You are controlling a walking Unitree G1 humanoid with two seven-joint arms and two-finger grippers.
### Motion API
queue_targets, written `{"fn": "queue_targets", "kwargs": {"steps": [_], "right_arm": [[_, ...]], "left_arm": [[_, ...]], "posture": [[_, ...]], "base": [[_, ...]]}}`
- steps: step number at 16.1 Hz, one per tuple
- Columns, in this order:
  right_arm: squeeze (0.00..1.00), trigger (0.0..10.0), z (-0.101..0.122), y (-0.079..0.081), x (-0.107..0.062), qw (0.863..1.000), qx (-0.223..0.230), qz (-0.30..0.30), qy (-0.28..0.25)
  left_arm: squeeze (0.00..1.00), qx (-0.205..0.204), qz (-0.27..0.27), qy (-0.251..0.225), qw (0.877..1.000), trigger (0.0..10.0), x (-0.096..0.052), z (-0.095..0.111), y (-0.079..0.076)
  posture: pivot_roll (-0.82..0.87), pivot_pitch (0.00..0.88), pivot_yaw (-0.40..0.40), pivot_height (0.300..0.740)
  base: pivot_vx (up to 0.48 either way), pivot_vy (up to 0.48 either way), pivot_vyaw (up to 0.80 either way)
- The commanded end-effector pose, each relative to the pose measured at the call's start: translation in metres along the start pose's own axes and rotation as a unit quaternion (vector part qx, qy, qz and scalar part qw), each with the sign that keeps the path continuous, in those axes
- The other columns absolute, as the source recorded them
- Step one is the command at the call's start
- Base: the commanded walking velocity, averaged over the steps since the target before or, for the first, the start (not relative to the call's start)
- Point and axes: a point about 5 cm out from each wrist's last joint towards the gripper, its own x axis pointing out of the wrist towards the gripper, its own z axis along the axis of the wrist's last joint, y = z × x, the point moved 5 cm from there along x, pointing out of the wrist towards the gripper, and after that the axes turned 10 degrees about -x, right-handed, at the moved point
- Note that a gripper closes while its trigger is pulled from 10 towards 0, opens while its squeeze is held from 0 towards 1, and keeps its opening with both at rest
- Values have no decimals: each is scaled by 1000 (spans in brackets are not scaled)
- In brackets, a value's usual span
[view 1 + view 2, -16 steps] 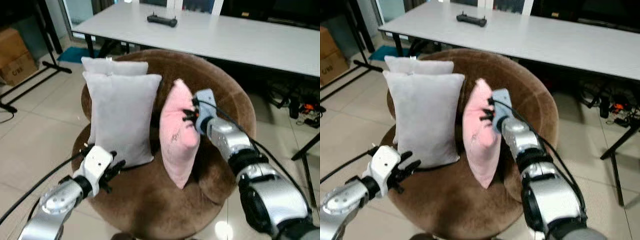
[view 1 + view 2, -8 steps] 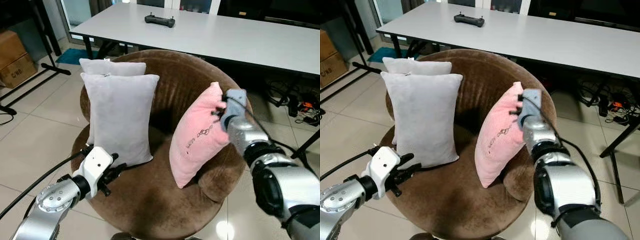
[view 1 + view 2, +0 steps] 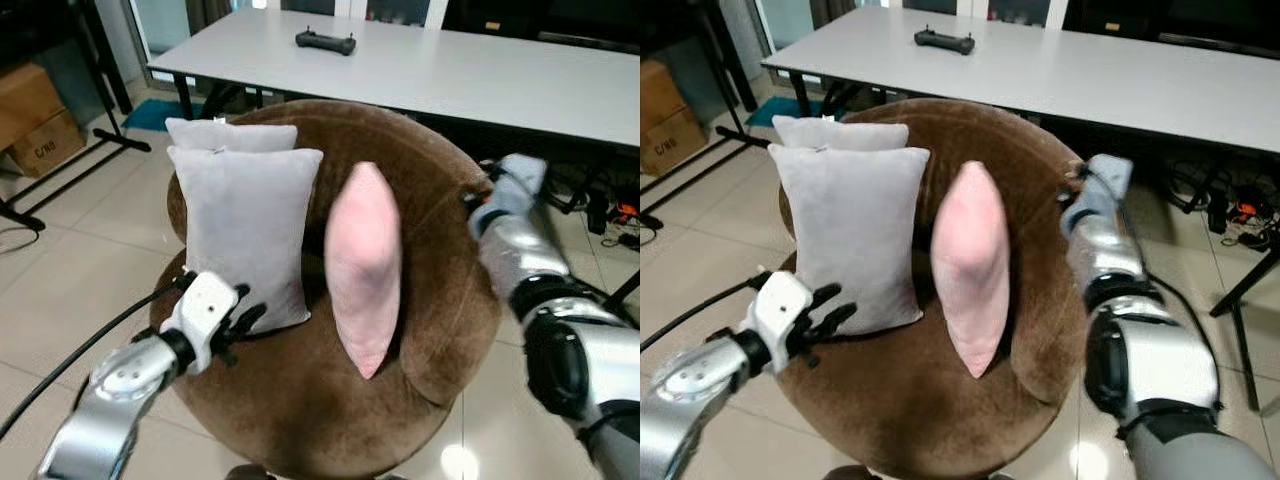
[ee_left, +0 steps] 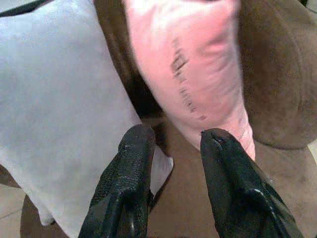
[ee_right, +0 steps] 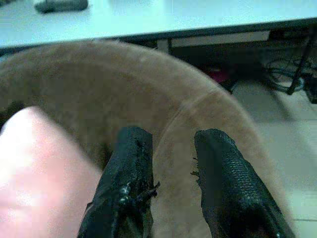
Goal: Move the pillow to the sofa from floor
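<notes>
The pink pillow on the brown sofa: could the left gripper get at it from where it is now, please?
Probably yes. The left gripper is open at the sofa's front edge, and the pink pillow stands just beyond its fingertips. The front grey pillow sits beside that path, not across it.

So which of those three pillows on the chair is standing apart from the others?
The pink pillow: it stands alone mid-seat, while the two grey pillows lean together, one behind the other.

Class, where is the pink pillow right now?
The pink pillow stands on end on the brown sofa, just right of the grey pillows, with the right gripper apart from it.
</notes>
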Motion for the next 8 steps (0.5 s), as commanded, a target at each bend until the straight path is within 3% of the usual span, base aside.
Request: {"fn": "queue_targets", "kwargs": {"steps": [1, 2, 5, 7, 8], "right_arm": [[0, 10000, 7, 2, 0, 999, 14, 38, -21], [0, 10000, 9, 1, -2, 998, -6, 47, -34], [0, 10000, 0, 10, -10, 993, 14, 93, -69], [0, 10000, -18, 16, -28, 990, 39, 101, -87], [0, 10000, -23, 18, -41, 990, 35, 102, -91]], "left_arm": [[129, -3, 20, -19, 1000, 10000, 7, 6, 3], [133, -16, 41, -37, 998, 10000, 12, 11, 4], [129, -31, 72, -59, 995, 10000, 21, 16, 1], [129, -32, 70, -73, 994, 10000, 25, 18, -7], [129, -31, 69, -76, 994, 10000, 25, 19, -8]], "posture": [[181, 0, 5, 740], [168, 0, 10, 740], [154, 0, 15, 740], [142, 0, 23, 740], [135, 0, 30, 740]], "base": [[0, 0, 0], [0, 0, 0], [0, 0, 0], [0, 0, 0], [0, 0, -781]]}}
